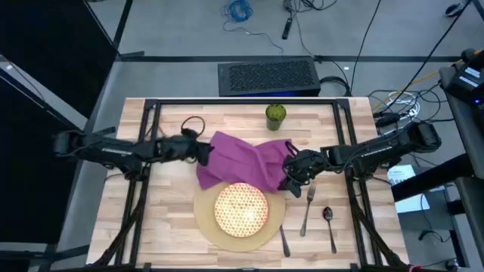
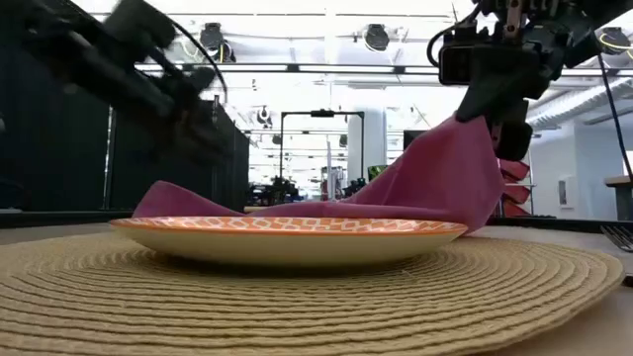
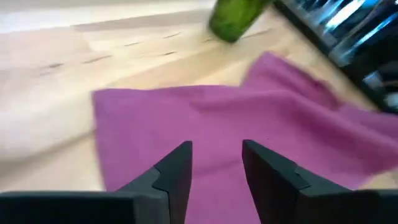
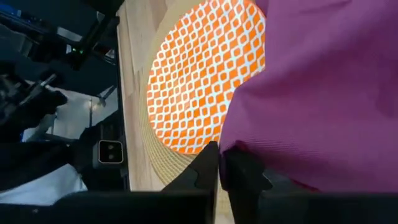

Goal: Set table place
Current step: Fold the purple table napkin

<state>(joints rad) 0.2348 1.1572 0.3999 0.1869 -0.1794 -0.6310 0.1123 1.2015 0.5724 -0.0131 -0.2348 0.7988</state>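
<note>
**Napkin held up over the plate, not yet laid**

Napkin [image 1: 242, 162] handling is the step in hand. The mat [image 1: 208, 219] lies at 6 o'clock on the table [image 1: 159, 219], with the plate [image 1: 242, 209] set on its middle. Fork [image 1: 307, 208] and spoon [image 1: 329, 224] rest on the wood at about 4 o'clock, just right of the mat, and what looks like a knife [image 1: 283, 240] lies along the mat's right edge. A green cup [image 1: 275, 115] stands at 12 o'clock.

The right gripper [image 1: 291, 172] is pressed together on the napkin's right edge, holding it raised; in the low view the cloth hangs from it like a tent, its lower edge draped behind and partly over the plate's far rim. The left gripper [image 3: 216, 165] hovers at 9 o'clock over the cloth's left side, fingers spread and holding nothing.

I judge the setting mostly done: only the napkin lacks its spot. The next move seems to call for the left gripper to close on the far left corner, so both arms can lift the cloth clear of the plate, fold or flatten it, and lay it down beside the plate. Dragging it could shift the plate or nudge the fork.
</note>
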